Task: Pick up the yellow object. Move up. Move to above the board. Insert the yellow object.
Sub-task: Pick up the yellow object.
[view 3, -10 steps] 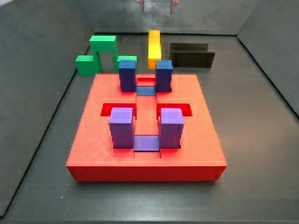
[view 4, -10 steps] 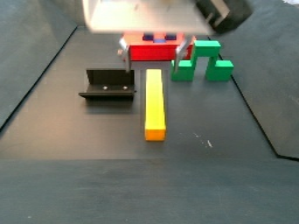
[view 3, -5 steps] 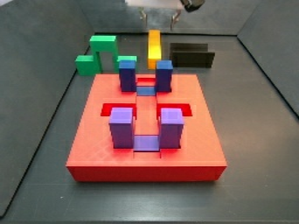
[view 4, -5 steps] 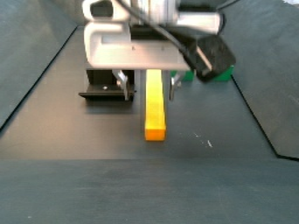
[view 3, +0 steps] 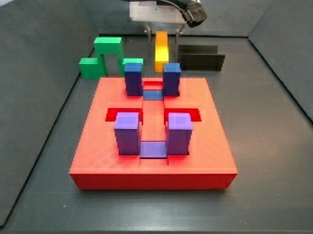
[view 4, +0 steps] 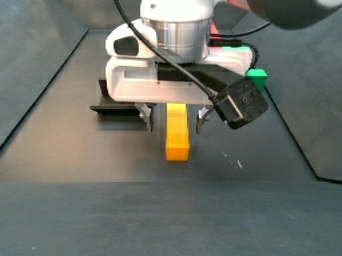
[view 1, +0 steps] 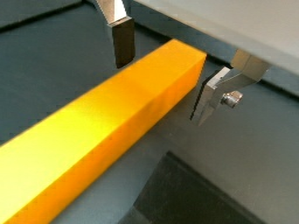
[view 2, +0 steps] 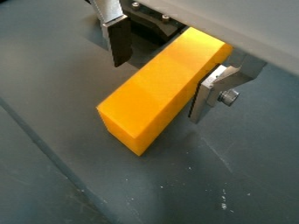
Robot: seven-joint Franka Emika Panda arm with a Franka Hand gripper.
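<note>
The gripper [view 2: 163,77] is down low over the long, smooth yellow-orange bar [view 2: 163,87], which lies flat on the dark floor [view 4: 160,210] behind the big red square board [view 3: 153,137]. Its jaws are open, one silver finger [view 1: 121,39] on each side of the bar with a sliver of space showing; nothing is clamped. In a side view the white wrist hides the far end of the bar [view 4: 177,134], just beside the dark L-shaped fixture [view 4: 112,104]. A green arch-shaped block [view 3: 106,54] stands near the board's far corner.
</note>
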